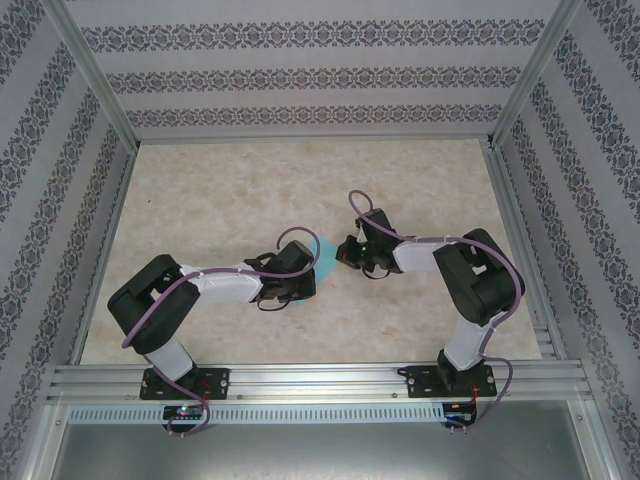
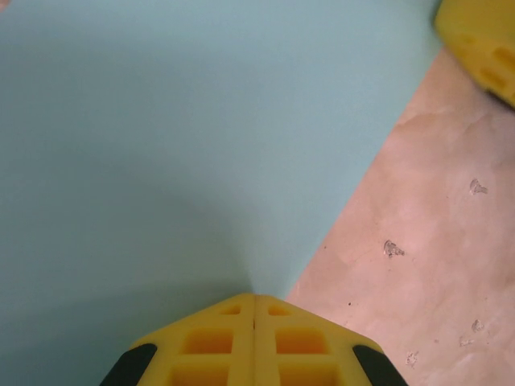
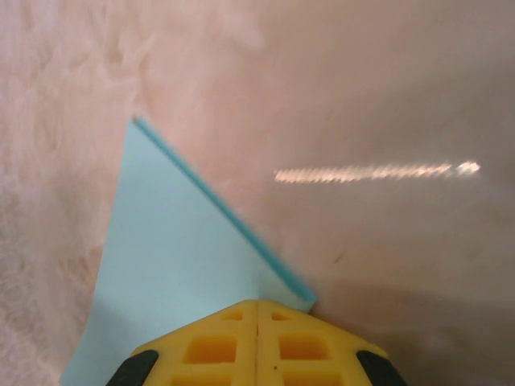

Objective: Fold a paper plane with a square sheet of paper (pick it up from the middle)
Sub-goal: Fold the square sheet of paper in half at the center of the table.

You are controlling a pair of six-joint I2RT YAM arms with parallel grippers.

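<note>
— Yellow fingers (image 2: 245, 358) up close, whose are they?

— Mine. They belong to my left hand (image 2: 255, 297). Both tips are pressed flat against each other with no gap, and they sit on the square sheet of paper (image 2: 161, 145), just inside its edge. Whether they pinch the sheet or only press on it, I cannot tell.

— And your other one?

— My right hand (image 3: 257, 302) is closed just as tightly. Its tips meet at a corner of the sheet, and from there a darker teal edge runs away to a sharp point.

— Where is the sheet itself?

— It is on the bench (image 1: 220, 190). Seen from above, my left wrist covers part of it and a broad teal patch shows between my hands. My left hand is at the sheet's left side and my right hand at its right side.

— Do the two hands touch?

— No. From my left wrist, a yellow finger of the right hand shows at the sheet's far edge, well apart from my left tips.
</note>
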